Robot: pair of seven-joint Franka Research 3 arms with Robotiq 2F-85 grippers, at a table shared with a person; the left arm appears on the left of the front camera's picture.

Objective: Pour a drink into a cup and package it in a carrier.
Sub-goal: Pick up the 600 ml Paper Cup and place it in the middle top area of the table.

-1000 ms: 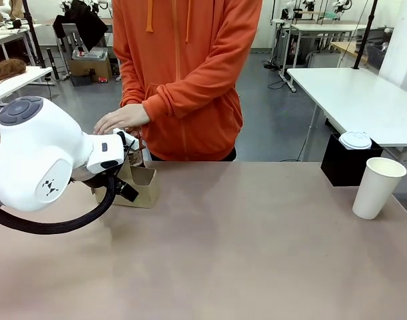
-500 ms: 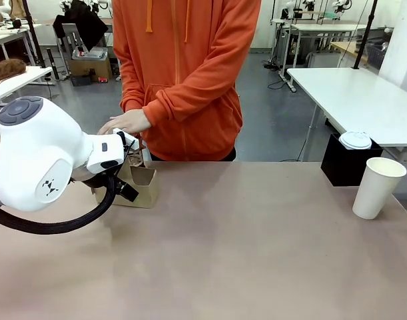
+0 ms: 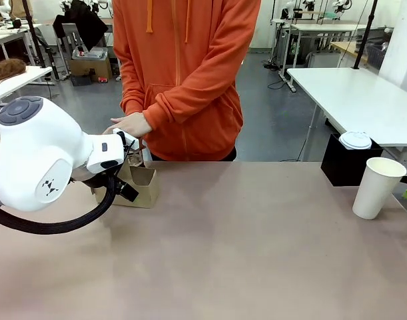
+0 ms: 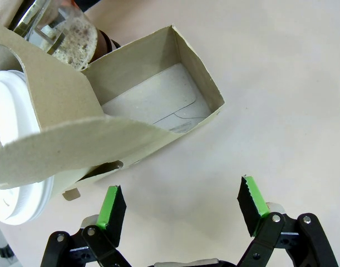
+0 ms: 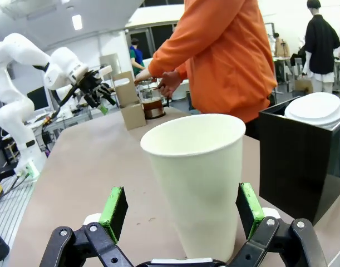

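The brown cardboard carrier (image 3: 142, 186) stands at the table's far left, by the person's hands (image 3: 128, 123). In the left wrist view my left gripper (image 4: 182, 203) hovers open low over the table beside the carrier (image 4: 158, 105); its near pocket is empty, and a white round lid (image 4: 11, 167) shows behind the handle tab. The glass jug (image 5: 153, 107) with the dark drink stands behind the carrier (image 5: 128, 99), under the person's hand. The white paper cup (image 3: 378, 187) stands empty at the right. My right gripper (image 5: 182, 214) is open, and the cup (image 5: 198, 178) stands ahead of its green pads.
A black box (image 3: 345, 165) with white lids (image 3: 356, 140) on top stands just behind and left of the cup. The left arm's big white joint (image 3: 36, 157) fills the near left. Bare table stretches across the middle and front.
The person's hand has slid a little right and down toward the jug. My right gripper's tip has come into the front view at the right edge, beside the cup.
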